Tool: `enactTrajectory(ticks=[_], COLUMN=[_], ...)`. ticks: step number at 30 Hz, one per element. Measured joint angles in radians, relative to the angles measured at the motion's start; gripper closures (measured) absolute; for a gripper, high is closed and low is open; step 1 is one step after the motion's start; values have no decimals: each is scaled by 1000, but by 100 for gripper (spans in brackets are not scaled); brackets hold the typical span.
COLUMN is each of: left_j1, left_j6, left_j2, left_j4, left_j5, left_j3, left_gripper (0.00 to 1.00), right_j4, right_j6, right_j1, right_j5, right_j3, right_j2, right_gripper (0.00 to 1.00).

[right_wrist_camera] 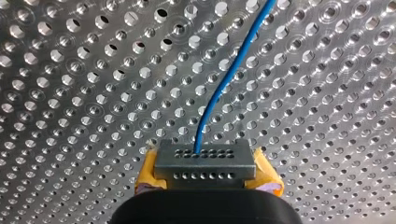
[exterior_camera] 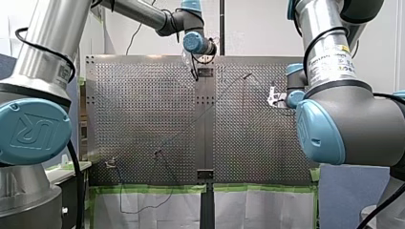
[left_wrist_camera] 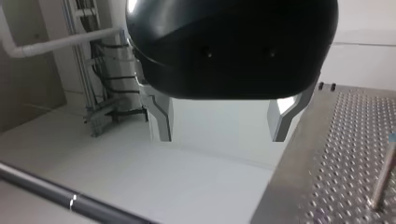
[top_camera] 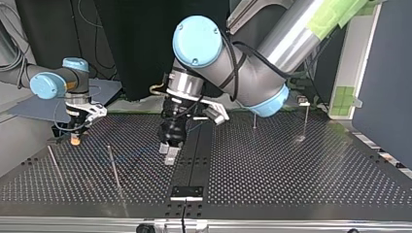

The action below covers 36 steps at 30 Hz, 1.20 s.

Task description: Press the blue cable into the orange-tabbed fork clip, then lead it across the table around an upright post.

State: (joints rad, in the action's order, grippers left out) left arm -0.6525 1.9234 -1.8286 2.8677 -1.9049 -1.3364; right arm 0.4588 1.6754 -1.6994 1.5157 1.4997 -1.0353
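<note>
The blue cable (right_wrist_camera: 227,79) runs from between my right gripper's (right_wrist_camera: 201,163) fingers out over the perforated plate. That gripper has yellow pads and is shut on the cable, low over the plate at the top view's left (top_camera: 75,138). In the top view the cable (top_camera: 127,156) shows faintly, running toward the plate's middle. My left gripper (left_wrist_camera: 223,126) is open and holds nothing. It hangs at the plate's far edge near the centre strip (exterior_camera: 193,71), and in the top view its fingertips sit high above the plate (top_camera: 168,154). A small clip (exterior_camera: 111,163) sits near the front view's lower left; I cannot make out its tabs.
Thin upright posts stand on the plate (top_camera: 114,167), (top_camera: 51,160), (top_camera: 254,119), (top_camera: 305,121). A dark centre strip (top_camera: 194,155) splits the plate. One post (left_wrist_camera: 384,175) stands beside my left gripper. A second small fixture (exterior_camera: 157,152) holds a thin line. Green tape edges the table.
</note>
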Motion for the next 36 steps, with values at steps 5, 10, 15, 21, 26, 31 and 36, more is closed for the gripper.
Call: enactTrajectory(ticks=[5,10,15,21,26,31,36], left_j1=[15,26,33,36,38,45,56], left_j6=[31,43,41,42,44,50,53], left_j2=[0,0,0,0,0,0,0], left_j4=[-56,-95,-74,-62,-60,-58,-59], left_j5=[-8,-13,-27,-31,-32,-33,-33], left_j3=[-56,-103,-153,-211,-262,-307,-359], left_gripper=[0,0,0,0,0,0,0], right_j4=[0,0,0,0,0,0,-1], right_j6=[0,0,0,0,0,-1,0], right_j1=[0,0,0,0,-3,-9,-13], right_j5=[0,0,0,0,0,0,0], right_j3=[0,0,0,0,0,0,3], right_j2=[0,0,0,0,0,0,1], right_gripper=[100,100,100,100,100,100,100])
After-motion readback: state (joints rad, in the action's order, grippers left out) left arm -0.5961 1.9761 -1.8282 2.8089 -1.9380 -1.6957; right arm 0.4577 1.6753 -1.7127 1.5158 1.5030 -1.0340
